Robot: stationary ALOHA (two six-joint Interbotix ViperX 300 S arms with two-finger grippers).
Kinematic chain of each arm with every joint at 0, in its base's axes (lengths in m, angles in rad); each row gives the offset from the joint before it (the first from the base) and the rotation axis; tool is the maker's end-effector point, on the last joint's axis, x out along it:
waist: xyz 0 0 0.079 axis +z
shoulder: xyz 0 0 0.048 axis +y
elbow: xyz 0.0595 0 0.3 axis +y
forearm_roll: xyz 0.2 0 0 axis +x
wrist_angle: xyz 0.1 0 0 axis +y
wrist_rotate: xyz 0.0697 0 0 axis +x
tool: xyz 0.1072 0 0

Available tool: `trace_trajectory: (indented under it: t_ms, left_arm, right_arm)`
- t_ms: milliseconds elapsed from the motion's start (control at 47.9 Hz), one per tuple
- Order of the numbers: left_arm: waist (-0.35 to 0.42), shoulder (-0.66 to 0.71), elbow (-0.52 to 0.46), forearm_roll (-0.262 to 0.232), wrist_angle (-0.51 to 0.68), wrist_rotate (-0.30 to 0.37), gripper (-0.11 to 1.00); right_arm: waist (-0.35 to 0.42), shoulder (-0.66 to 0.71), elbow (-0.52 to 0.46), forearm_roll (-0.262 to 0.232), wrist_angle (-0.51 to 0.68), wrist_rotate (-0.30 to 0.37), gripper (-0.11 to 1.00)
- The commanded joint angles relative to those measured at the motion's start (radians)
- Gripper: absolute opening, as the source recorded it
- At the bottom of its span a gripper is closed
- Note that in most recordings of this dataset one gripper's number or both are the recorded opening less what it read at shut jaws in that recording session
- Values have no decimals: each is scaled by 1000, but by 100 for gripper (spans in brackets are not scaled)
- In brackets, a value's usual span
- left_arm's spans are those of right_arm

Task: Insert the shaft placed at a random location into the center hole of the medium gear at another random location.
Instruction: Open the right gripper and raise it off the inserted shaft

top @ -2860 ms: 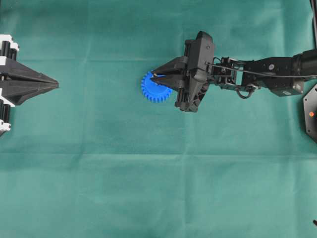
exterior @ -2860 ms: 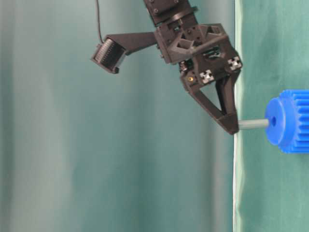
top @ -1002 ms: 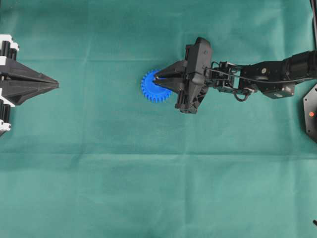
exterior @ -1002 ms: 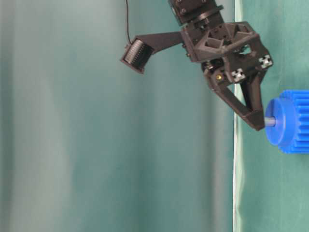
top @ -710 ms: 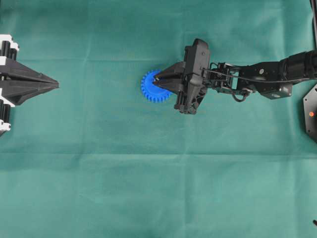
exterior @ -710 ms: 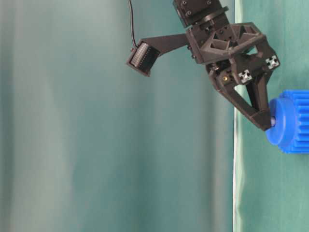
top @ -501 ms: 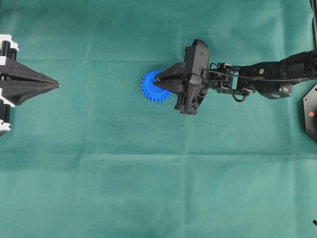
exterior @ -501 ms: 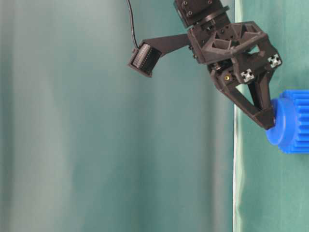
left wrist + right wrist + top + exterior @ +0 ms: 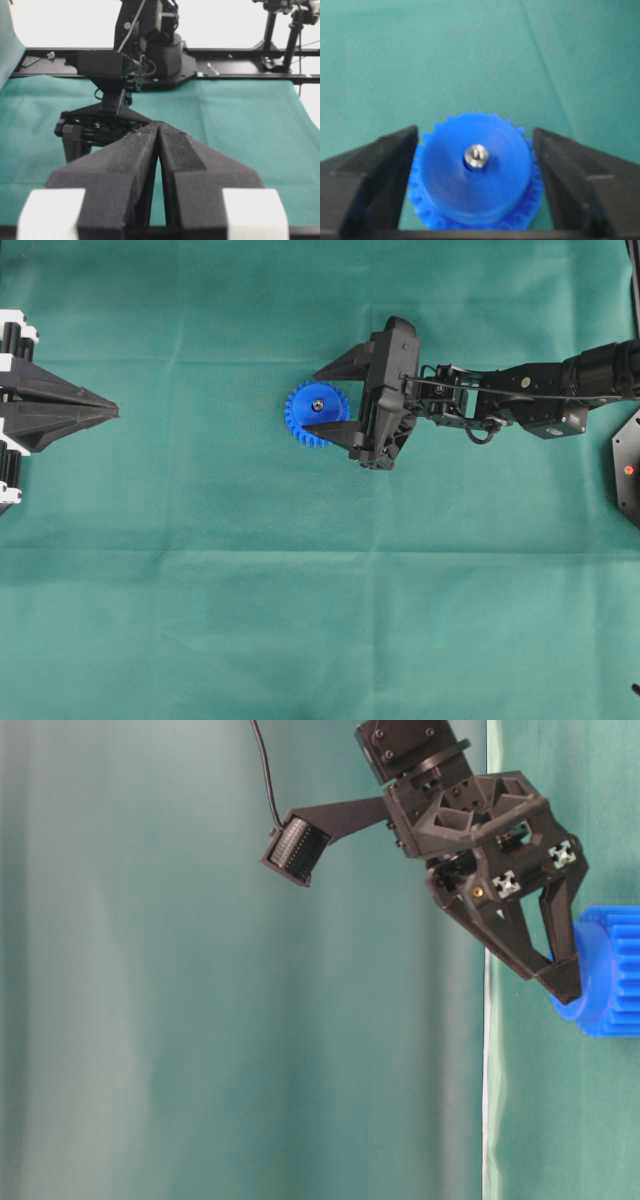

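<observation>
A robotics lab — green cloth (image 9: 300, 620) bench, camera stands (image 9: 295, 30) behind

Left gripper (image 9: 158, 145) — pressed together — green cloth (image 9: 240, 120)

No readable text, labels, brand marks or numbers in any view. Arm housings and green cloth carry nothing legible; small markings on the right arm's gripper body in the table-level view too small to make out
</observation>
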State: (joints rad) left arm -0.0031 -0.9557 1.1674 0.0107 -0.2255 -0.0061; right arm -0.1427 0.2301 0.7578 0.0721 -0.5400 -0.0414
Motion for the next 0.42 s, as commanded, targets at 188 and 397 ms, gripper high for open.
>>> trace_trajectory:
  t_ms: [188, 397]
  left_arm:
    - [0, 8, -17, 3, -5, 0, 0]
    - [0, 8, -17, 3, -5, 0, 0]
  right_arm:
    - [2, -89, -8, 2, 54, 6, 83]
    - [2, -179, -5, 0, 123, 5, 83]
